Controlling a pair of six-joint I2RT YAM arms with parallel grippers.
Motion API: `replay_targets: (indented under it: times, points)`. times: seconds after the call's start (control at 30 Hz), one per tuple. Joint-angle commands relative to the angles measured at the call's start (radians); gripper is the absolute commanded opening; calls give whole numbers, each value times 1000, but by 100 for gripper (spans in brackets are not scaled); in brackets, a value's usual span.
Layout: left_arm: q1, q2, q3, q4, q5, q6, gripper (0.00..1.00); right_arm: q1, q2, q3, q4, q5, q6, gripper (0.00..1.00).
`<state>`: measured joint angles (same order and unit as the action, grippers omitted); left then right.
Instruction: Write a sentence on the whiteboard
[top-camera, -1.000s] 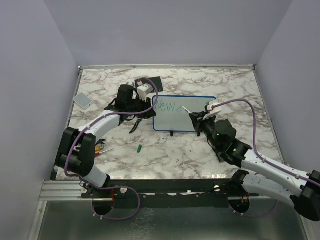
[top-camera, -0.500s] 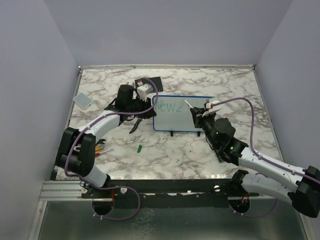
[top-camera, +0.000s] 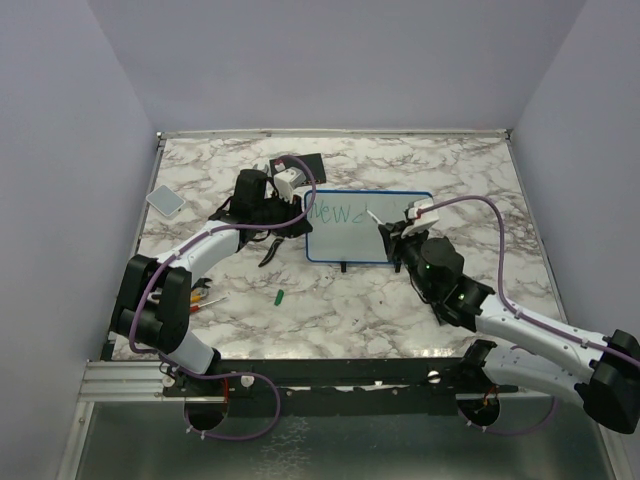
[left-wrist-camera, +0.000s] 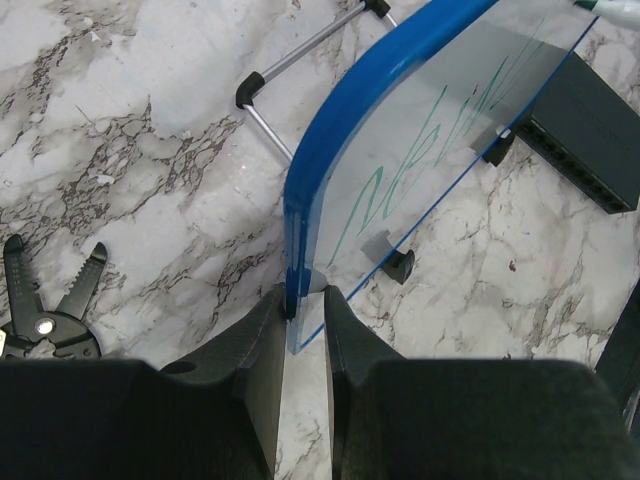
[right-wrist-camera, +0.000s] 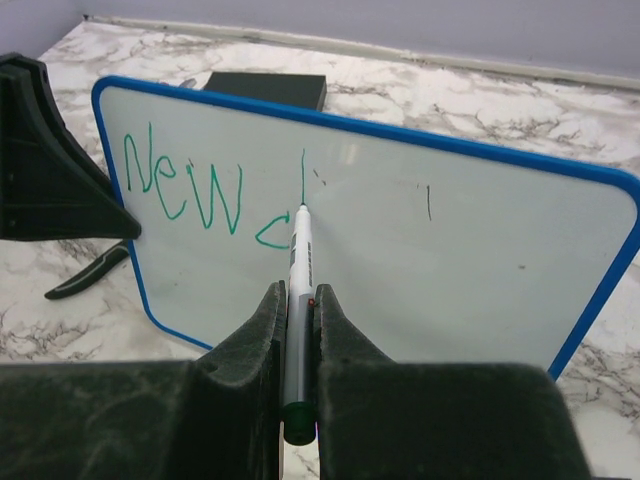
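The whiteboard (top-camera: 352, 242), blue-rimmed, stands upright on little black feet in the middle of the table. My left gripper (left-wrist-camera: 303, 300) is shut on its left edge, the blue rim (left-wrist-camera: 340, 120) between the fingers. The sentence (right-wrist-camera: 185, 190) in green reads "New", then a small "c" and a thin vertical stroke. My right gripper (right-wrist-camera: 296, 292) is shut on a white marker (right-wrist-camera: 300, 250) with a green end. The marker's tip touches the board just right of the "c", at the foot of the stroke. In the top view the marker (top-camera: 372, 218) points at the board's middle.
A black box with ports (top-camera: 305, 165) lies behind the board's left end. Black pliers (left-wrist-camera: 45, 300) lie by the left gripper. A grey pad (top-camera: 165, 200) sits far left, and a green cap (top-camera: 281, 296) and small red and yellow tools (top-camera: 205, 295) lie near the left arm.
The right gripper lifted the marker up and to the right, then brought it back down onto the board beside the "c". The left gripper and the board have stayed still.
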<state>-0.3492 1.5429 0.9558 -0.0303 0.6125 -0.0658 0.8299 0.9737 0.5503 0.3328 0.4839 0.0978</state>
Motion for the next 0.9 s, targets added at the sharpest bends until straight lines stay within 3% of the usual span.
replay_targets:
  times: [0.0, 0.3, 0.87]
  points:
    - [-3, -16, 18, -10, 10, 9, 21, -3, -18, -39, -75, -10, 68, 1]
    - [-4, -18, 18, -10, 10, 8, 21, -3, -18, -61, -90, -27, 111, 1]
    - [-4, -20, 18, -10, 10, 9, 21, -3, -29, -2, 19, 61, 31, 1]
